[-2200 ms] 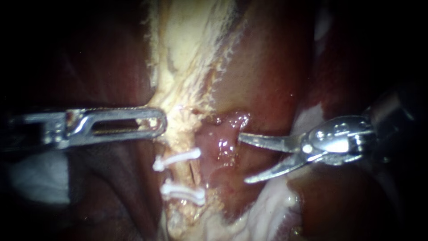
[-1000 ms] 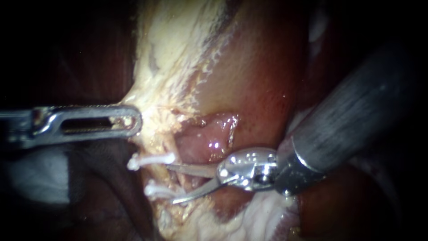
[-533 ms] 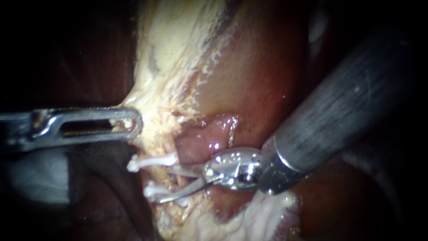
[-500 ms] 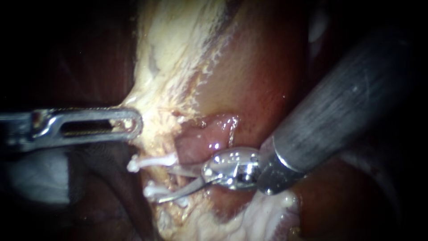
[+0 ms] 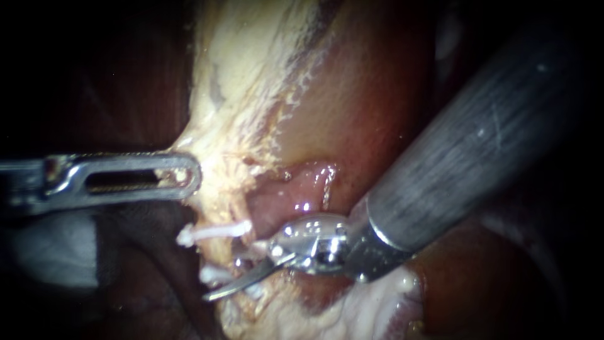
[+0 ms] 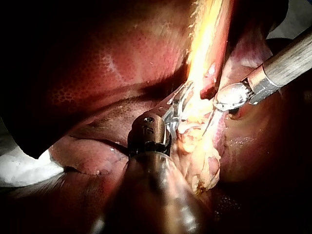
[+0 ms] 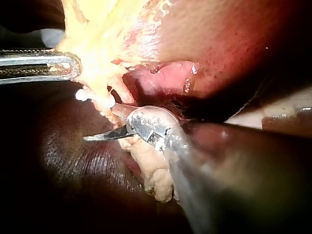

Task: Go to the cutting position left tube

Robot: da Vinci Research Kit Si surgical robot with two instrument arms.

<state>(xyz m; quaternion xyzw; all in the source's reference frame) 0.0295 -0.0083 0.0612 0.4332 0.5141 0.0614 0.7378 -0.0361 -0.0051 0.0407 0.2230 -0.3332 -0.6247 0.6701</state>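
Two white clips, an upper clip (image 5: 214, 232) and a lower clip (image 5: 212, 274), cross the pale left tube (image 5: 234, 253). My right instrument (image 5: 226, 274) comes in from the upper right with curved blades open at the stretch between the clips. Its lower blade (image 5: 236, 284) lies in front of the tube, while the upper blade is mostly hidden behind tissue. In the right wrist view the same blades (image 7: 105, 126) stand apart beside a clip (image 7: 90, 97). My left instrument (image 5: 185, 176) has slotted jaws shut on pale fatty tissue (image 5: 220, 157) above the clips, holding it out to the left.
Dark red liver (image 5: 377, 94) fills the right and upper field. A moist pink patch (image 5: 296, 195) lies just above the right instrument's wrist. White gauze (image 5: 50, 252) shows at lower left. The thick right shaft (image 5: 478, 145) covers much of the right side.
My right instrument has advanced left and down from the pink patch to the clips, its open blades now around the tube between them. The left instrument has held its grip.
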